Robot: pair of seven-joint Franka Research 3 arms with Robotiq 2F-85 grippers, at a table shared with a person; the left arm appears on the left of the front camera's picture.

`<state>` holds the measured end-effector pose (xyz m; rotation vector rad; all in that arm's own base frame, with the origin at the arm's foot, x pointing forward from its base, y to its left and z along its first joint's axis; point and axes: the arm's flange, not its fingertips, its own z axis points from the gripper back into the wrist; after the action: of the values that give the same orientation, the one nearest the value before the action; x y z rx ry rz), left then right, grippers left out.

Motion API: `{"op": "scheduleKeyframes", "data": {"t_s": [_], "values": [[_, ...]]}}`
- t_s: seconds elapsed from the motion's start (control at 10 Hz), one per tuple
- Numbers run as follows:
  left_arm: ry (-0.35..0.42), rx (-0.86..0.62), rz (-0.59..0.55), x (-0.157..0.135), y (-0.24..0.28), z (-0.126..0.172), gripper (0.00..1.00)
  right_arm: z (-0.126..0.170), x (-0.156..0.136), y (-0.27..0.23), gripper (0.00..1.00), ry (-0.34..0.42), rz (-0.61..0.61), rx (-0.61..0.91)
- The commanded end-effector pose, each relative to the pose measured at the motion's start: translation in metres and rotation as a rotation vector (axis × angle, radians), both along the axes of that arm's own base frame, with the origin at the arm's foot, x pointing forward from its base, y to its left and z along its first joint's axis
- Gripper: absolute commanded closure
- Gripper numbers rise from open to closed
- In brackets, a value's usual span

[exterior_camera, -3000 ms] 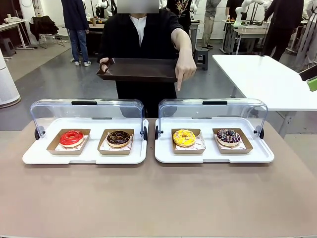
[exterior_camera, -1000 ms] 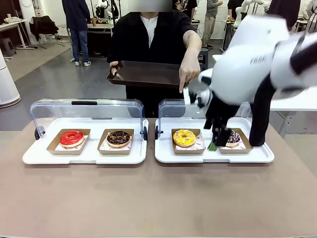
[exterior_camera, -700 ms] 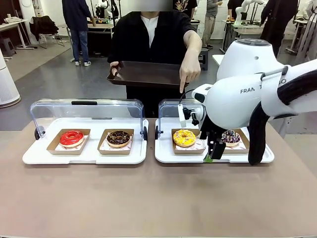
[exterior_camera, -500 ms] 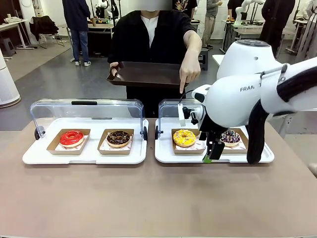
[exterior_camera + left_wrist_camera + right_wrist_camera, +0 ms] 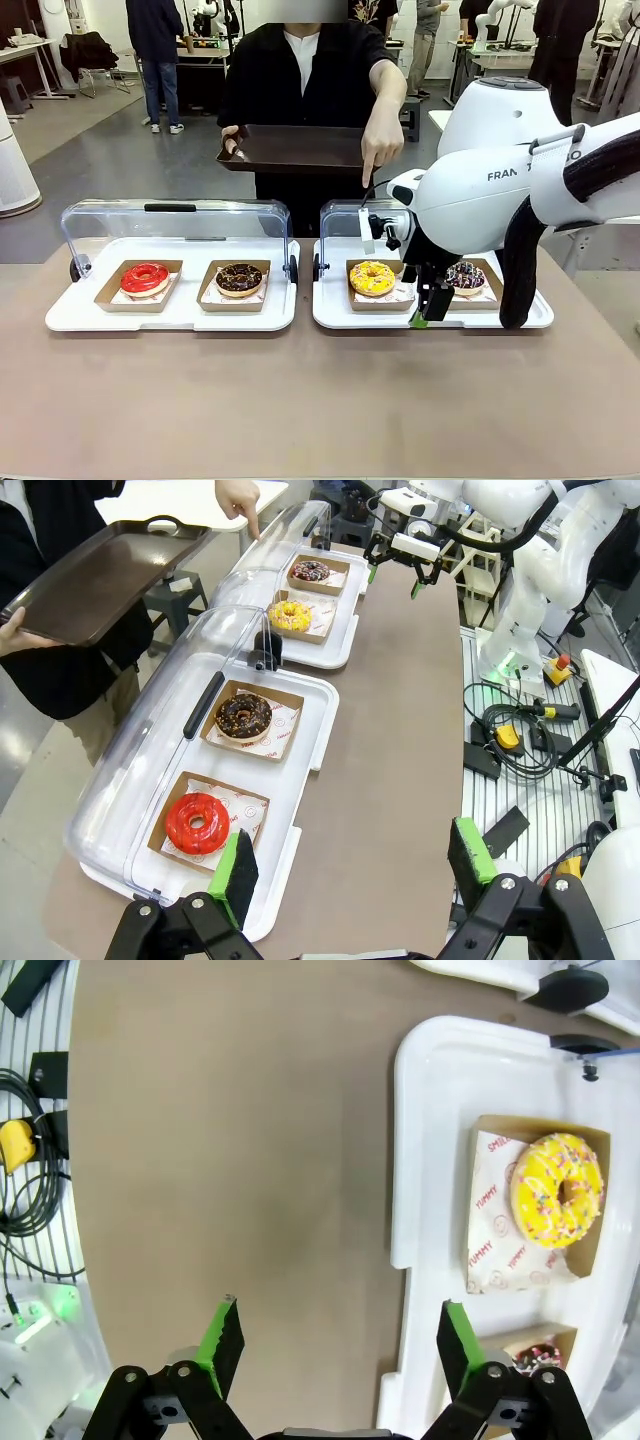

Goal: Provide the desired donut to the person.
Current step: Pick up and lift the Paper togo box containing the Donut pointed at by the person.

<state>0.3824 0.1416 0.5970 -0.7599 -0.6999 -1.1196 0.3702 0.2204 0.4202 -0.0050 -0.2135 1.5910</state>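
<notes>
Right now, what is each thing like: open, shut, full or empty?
left clear lid, open, rolled back
right clear lid, open, rolled back
red donut, in its box, untouched
chocolate donut, in its box, untouched
yellow sprinkled donut, in its box, untouched
dark sprinkled donut, in its box, untouched
brown tray, empty, held up
person's hand, pointing down
right gripper, open, empty
left gripper, open, empty
</notes>
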Motion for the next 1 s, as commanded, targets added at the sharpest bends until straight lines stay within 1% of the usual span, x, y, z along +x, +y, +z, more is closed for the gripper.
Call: {"op": "scheduleKeyframes", "data": {"t_s": [0.0,0.1,0.2,0.3,0.4,0.6,0.7,0.9], "values": [[-0.006,-0.007,-0.003,-0.001,0.0,0.001,0.0,-0.003,0.0,0.001,0.0,-0.021,0.002,-0.008],[-0.006,-0.007,-0.003,-0.001,0.0,0.001,0.0,-0.003,0.0,0.001,0.0,-0.021,0.002,-0.008],[-0.006,-0.007,-0.003,-0.001,0.0,0.001,0.0,0.0,0.0,0.0,0.0,0.0,0.0,0.0],[-0.006,-0.007,-0.003,-0.001,0.0,0.001,0.0,-0.007,0.017,0.002,0.0,0.023,-0.019,0.004],[-0.006,-0.007,-0.003,-0.001,0.0,0.001,0.0,-0.011,0.036,0.003,0.0,0.03,-0.064,0.004],[-0.006,-0.007,-0.003,-0.001,0.0,0.001,0.0,-0.021,0.062,0.002,0.0,0.037,-0.095,0.022],[-0.006,-0.007,-0.003,-0.001,0.0,0.001,0.0,-0.027,0.073,0.002,0.0,0.029,-0.071,0.037],[-0.006,-0.007,-0.003,-0.001,0.0,0.001,0.0,-0.043,0.091,0.004,0.0,0.027,-0.043,0.008]]}}
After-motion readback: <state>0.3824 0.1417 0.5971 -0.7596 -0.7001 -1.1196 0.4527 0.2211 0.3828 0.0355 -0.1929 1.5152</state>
